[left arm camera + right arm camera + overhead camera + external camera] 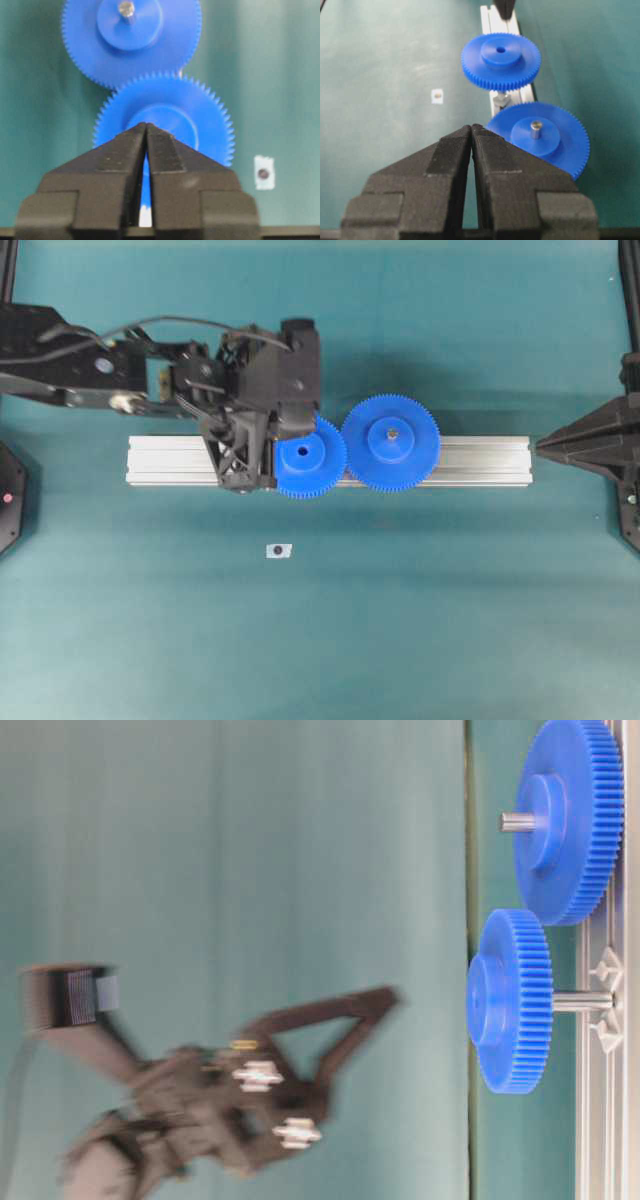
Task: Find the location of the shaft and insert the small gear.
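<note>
The small gear [312, 460] is a blue toothed wheel sitting on the shaft [582, 1002], a thin grey pin showing between the gear and the rail. Its teeth touch the larger blue gear [390, 442], which has its own pin [536, 128]. My left gripper [146, 125] is shut with nothing between its fingers. It hangs above the small gear's left edge [272, 455], apart from the gear in the table-level view [385, 1000], where it is blurred. My right gripper [471, 127] is shut and empty, off the rail's right end [545, 445].
The aluminium rail [480, 462] runs left to right across the middle of the green table. A small white tag with a dark dot [278, 551] lies in front of the rail. Black stands sit at both side edges.
</note>
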You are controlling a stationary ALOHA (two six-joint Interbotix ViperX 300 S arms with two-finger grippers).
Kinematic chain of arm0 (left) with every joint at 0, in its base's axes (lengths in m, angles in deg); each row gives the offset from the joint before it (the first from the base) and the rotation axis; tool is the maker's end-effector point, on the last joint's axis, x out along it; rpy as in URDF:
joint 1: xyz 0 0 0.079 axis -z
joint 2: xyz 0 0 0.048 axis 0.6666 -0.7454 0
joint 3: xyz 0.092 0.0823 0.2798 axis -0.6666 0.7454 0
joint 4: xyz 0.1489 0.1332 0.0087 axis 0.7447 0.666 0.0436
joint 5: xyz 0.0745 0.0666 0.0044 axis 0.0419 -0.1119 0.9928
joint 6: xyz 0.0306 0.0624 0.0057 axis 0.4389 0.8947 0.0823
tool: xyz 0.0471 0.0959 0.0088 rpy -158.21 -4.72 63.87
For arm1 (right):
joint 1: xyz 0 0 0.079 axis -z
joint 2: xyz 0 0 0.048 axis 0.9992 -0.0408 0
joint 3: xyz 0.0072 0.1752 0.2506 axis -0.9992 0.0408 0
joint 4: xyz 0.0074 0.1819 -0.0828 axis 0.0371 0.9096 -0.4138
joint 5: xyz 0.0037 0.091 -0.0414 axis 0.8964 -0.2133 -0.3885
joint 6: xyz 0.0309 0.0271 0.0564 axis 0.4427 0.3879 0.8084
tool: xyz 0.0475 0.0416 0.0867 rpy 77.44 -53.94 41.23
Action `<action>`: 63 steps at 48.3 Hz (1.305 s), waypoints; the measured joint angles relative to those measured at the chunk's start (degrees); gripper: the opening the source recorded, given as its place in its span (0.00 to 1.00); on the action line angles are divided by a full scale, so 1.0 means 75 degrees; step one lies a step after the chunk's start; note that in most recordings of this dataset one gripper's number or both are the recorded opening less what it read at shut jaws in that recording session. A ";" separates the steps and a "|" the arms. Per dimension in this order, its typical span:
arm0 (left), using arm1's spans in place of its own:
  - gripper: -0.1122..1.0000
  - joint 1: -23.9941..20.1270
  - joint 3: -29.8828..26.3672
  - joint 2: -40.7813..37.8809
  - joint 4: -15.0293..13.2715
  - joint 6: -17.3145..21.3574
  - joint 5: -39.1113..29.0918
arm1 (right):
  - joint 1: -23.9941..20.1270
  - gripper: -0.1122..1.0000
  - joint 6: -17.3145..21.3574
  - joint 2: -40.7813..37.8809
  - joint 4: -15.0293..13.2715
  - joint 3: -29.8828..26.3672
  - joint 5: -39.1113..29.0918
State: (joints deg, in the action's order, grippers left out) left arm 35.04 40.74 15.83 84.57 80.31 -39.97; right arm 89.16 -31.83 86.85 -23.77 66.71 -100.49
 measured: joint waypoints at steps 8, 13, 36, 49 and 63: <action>0.10 0.0012 0.0070 -0.0539 -0.0012 -0.0070 0.0059 | 0.0000 0.22 0.0000 0.0000 0.0000 0.0000 0.0000; 0.10 0.0035 -0.0035 -0.0680 0.0000 -0.0187 0.0070 | 0.0000 0.22 0.0000 0.0000 0.0000 0.0000 0.0000; 0.10 0.0234 -0.0281 -0.0352 0.0000 -0.0469 -0.0340 | 0.0000 0.22 0.0000 0.0082 0.0000 0.0012 0.0000; 0.10 0.0457 -0.0117 -0.0434 0.0000 -0.0738 -0.0012 | 0.0117 0.22 0.0000 0.0082 0.0000 0.0000 0.0000; 0.10 0.0480 -0.0094 -0.0598 -0.0012 -0.0727 0.0035 | 0.0152 0.22 0.0000 0.0152 0.0000 0.0012 0.0012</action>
State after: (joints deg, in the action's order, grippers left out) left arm 38.64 40.03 11.34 84.49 74.87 -39.71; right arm 90.30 -31.83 88.00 -23.77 66.80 -100.40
